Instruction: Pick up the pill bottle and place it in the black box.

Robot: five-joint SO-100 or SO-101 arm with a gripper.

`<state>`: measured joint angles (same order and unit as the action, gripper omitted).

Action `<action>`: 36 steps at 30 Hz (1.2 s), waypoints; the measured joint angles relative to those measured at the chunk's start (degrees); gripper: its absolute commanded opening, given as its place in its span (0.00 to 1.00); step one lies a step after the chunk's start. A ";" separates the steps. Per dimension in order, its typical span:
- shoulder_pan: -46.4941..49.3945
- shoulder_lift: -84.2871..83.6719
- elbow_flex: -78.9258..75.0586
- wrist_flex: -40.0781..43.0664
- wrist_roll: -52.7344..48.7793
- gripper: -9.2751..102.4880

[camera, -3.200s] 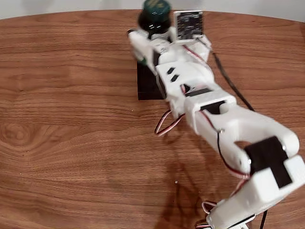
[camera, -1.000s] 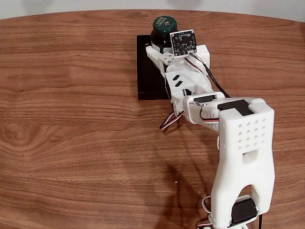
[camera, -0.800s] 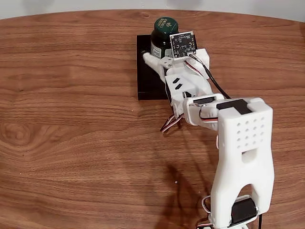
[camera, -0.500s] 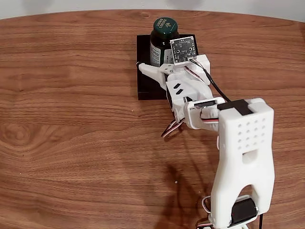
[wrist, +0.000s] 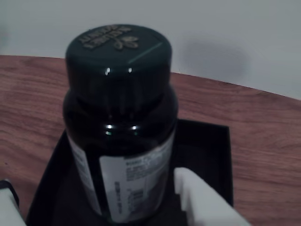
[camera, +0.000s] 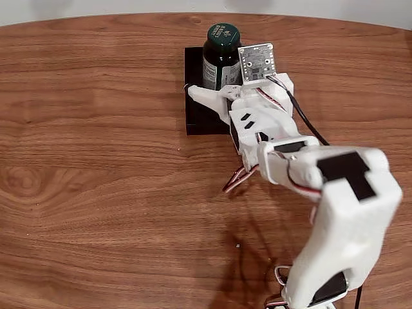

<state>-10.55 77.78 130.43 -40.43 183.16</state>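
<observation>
We keep the tool (camera: 215, 84) low over the near edge of the black box (camera: 198, 116), its fingers spread wide and clear of any load. In the wrist view one white fingertip (wrist: 200, 200) stands just right of the bottle and a second shows at the lower left corner, so the bottle sits in the gap without contact that we can confirm. The pill bottle (wrist: 120, 127) stands upright inside the black box, cap up, resting on the tray floor toward its far side. We judge the release complete. Beyond the box lies bare wooden worktop (camera: 96, 161), then a pale wall (wrist: 235, 42).
</observation>
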 measured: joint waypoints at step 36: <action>0.53 60.03 33.31 23.29 -4.22 0.43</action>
<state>-10.02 137.81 163.74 -17.14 178.95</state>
